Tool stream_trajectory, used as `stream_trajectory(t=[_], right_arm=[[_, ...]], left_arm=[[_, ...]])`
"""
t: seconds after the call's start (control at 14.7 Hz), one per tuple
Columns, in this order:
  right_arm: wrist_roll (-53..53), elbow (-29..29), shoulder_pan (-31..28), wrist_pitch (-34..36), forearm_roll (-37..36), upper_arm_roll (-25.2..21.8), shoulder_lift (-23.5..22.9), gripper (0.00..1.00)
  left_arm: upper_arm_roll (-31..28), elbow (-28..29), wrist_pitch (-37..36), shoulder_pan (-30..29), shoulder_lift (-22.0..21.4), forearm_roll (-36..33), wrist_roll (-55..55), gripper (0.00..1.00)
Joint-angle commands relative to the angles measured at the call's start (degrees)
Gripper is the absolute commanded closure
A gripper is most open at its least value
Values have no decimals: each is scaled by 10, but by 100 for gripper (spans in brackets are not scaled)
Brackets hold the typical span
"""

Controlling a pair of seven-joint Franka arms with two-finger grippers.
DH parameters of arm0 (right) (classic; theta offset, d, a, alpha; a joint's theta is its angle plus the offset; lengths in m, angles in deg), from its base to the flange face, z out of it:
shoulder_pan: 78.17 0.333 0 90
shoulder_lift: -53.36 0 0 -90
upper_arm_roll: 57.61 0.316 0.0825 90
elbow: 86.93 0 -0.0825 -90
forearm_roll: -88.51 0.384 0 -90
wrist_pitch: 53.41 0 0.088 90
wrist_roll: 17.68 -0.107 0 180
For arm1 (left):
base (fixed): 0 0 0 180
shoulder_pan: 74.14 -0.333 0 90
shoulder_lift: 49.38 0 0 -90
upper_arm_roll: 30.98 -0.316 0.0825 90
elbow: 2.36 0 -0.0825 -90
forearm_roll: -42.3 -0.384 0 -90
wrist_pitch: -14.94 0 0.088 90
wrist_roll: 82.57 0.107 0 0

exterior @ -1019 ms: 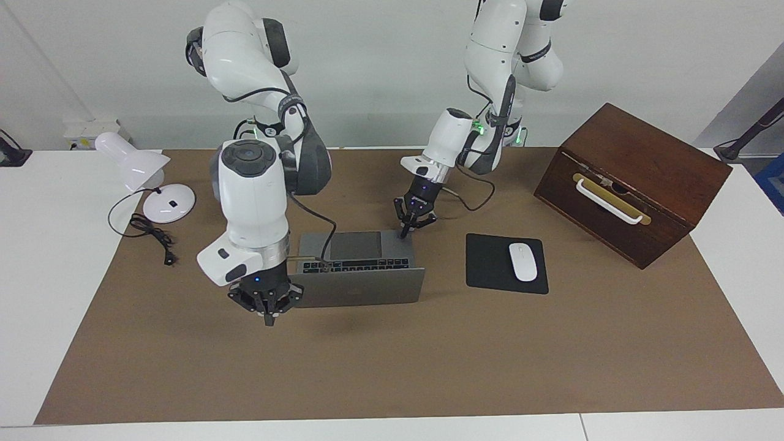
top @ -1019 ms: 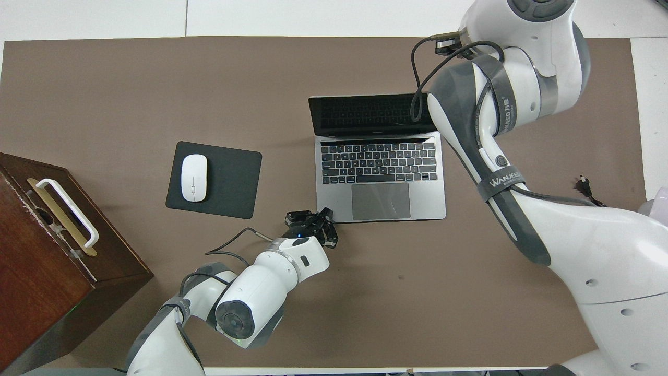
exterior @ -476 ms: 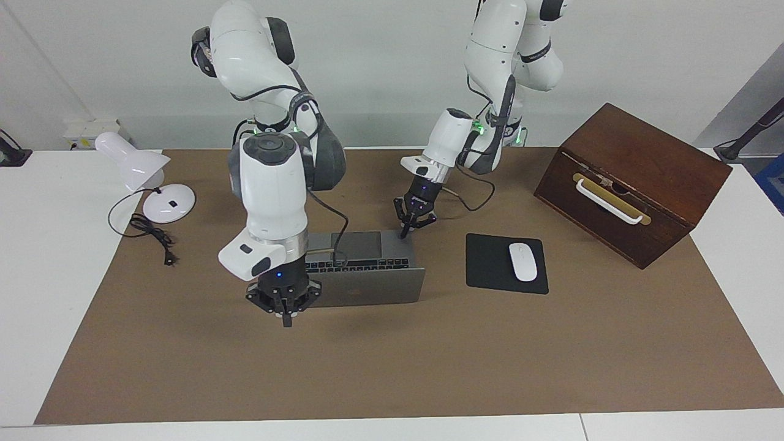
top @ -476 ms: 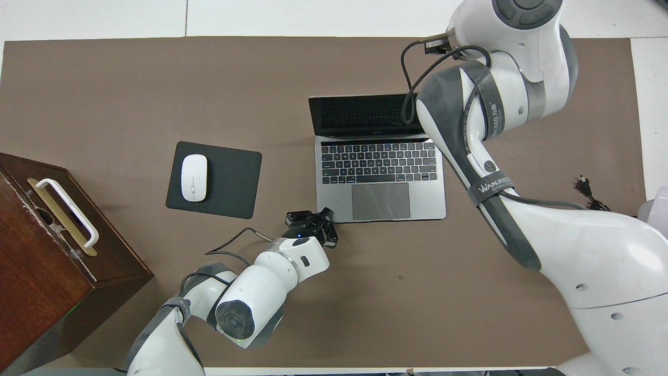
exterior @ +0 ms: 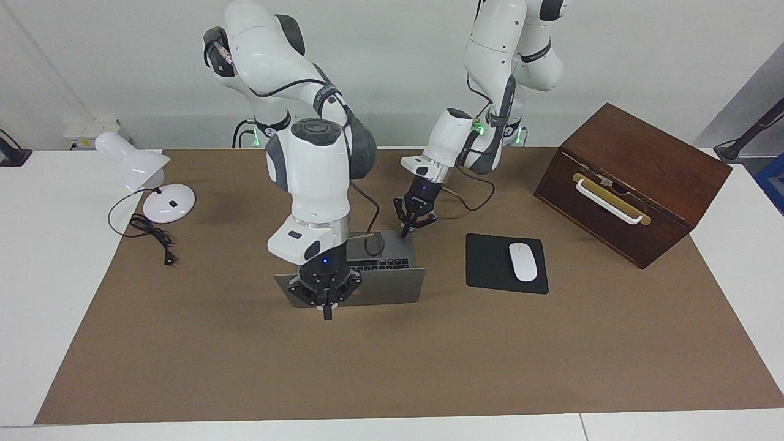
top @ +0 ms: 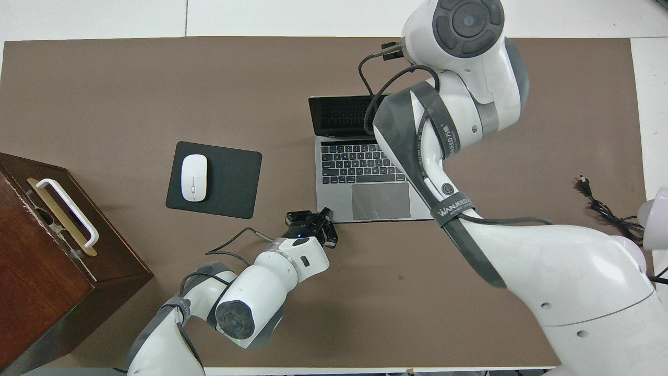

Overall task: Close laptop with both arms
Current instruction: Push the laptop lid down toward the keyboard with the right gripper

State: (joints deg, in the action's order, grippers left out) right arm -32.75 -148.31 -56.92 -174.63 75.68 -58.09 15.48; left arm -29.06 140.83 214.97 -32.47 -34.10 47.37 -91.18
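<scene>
The white worktop (exterior: 55, 294) fills both views, with a brown mat (exterior: 429, 355) over most of it. The right arm (exterior: 312, 153), entering from the upper left of the facing view and the lower right of the overhead view, bends over the middle of the frame; its gripper (exterior: 327, 315) hangs at the back of the raised lid, fingers pressed together and holding nothing, whether it touches the lid cannot be told, and in the overhead view it is hidden under its own arm. The left arm (exterior: 496, 79) comes from the top centre of the facing view; its gripper (exterior: 404, 233) points down at the corner of the laptop's base, by the trackpad, tips together and empty, seen in the overhead view just below centre (top: 330, 213). A dark wooden box (exterior: 631, 177) with a white handle sits in the right of the facing view. The laptop (exterior: 392, 285) stands open at the centre of both views, lid upright, keyboard and trackpad showing in the overhead view (top: 360, 172). A black pad (exterior: 490, 266) lies beside it toward the box, with a white mouse (exterior: 523, 261) on it. A white lamp (exterior: 131, 162) with a black cord (exterior: 150, 236) sits at the left edge of the facing view
</scene>
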Motion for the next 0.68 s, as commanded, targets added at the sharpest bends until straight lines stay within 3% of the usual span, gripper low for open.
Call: stream_trajectory(t=[0.0, 0.61], right_arm=[[2, 0, -9, -23, -4, 4, -7, 100], [-16, -10, -22, 7, 87, 4, -7, 100]], left_arm=[[-9, -5, 7, 2, 33, 4, 12, 100], [-8, -5, 6, -6, 34, 4, 11, 100]])
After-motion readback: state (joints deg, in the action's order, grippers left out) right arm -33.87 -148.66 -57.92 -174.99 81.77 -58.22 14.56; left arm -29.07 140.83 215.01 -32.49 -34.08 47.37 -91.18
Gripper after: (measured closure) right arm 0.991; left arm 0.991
